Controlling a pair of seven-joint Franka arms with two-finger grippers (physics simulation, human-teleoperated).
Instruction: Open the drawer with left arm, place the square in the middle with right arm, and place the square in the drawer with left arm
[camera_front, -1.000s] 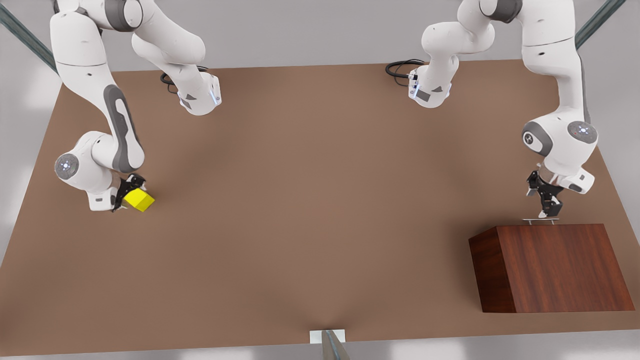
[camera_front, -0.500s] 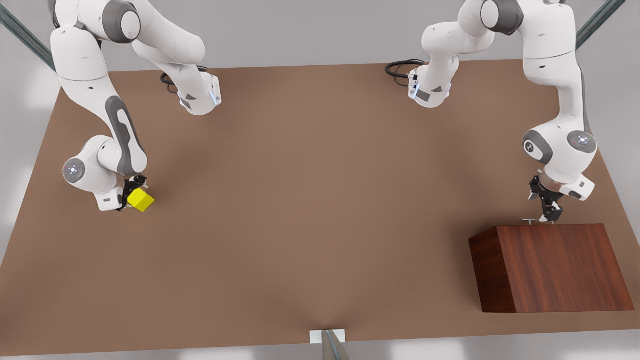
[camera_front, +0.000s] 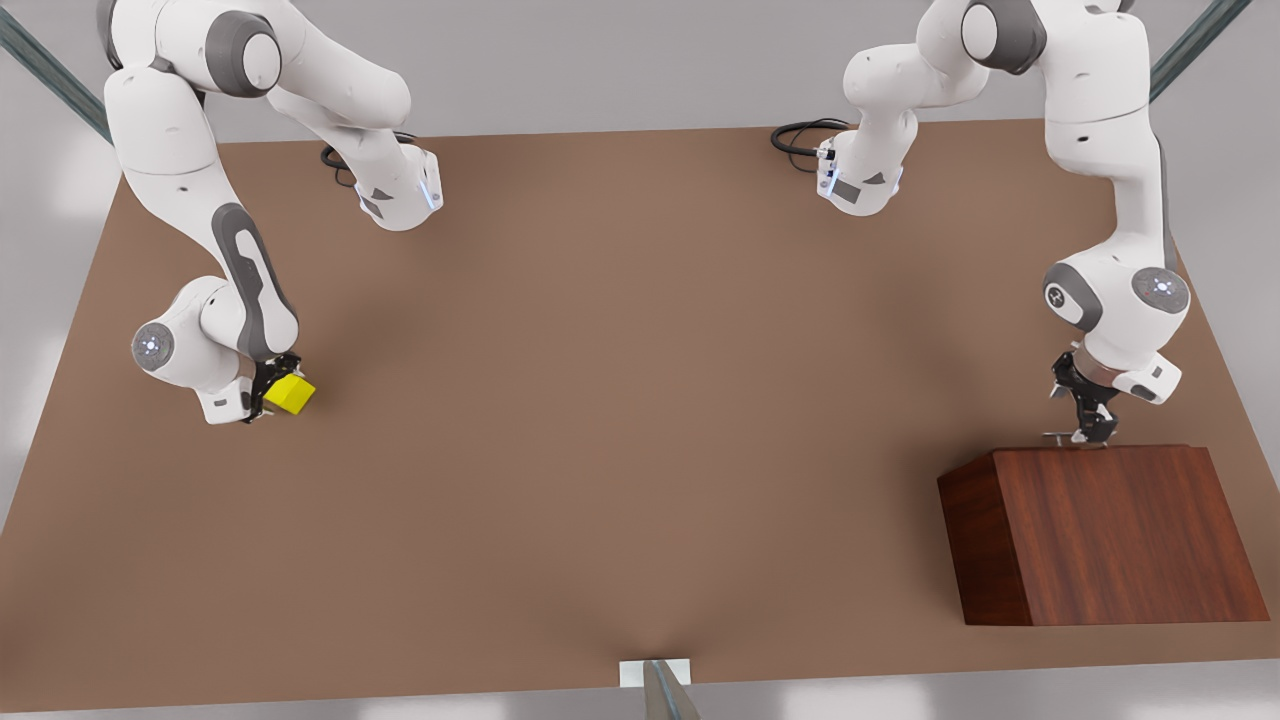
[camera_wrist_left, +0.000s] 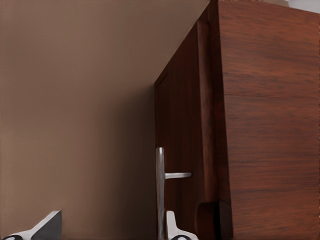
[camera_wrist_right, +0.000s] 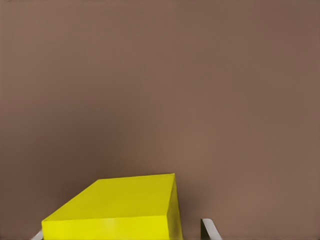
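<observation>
Box (camera_front: 1110, 535) of dark reddish wood nearest the camera in the front view. Sat at about four o'clock on the brown table (camera_front: 620, 400). Showed its plain top and one side wall toward the camera, with the drawer (camera_wrist_left: 182, 150) on its far face. Looked just starting to open, front panel slightly out from the box wall in the left wrist view.

Just past the far edge of the box, at twelve o'clock from it, met the thin silver handle (camera_front: 1070, 437). Found the left gripper (camera_front: 1088, 435) right at that bar, pointing down from the left arm (camera_front: 1110, 150). Kept wide in the left wrist view: one fingertip (camera_wrist_left: 47, 225) well off to one side, the other just beside the handle (camera_wrist_left: 159, 190), the bar between the two and not clamped.

Farther back and across the table, at about nine o'clock, lay the yellow cube (camera_front: 290, 393). Sat between the open fingers of the right gripper (camera_front: 268, 400), reaching it from the nine o'clock side, a fingertip (camera_wrist_right: 209, 227) at either flank of the cube (camera_wrist_right: 120, 210) in the right wrist view. Could not tell whether its underside touched the table. Left the middle stretch of table between cube and box bare.

Farthest back, at eleven o'clock, rose the right arm (camera_front: 190, 180), bent over and down to the cube.
</observation>
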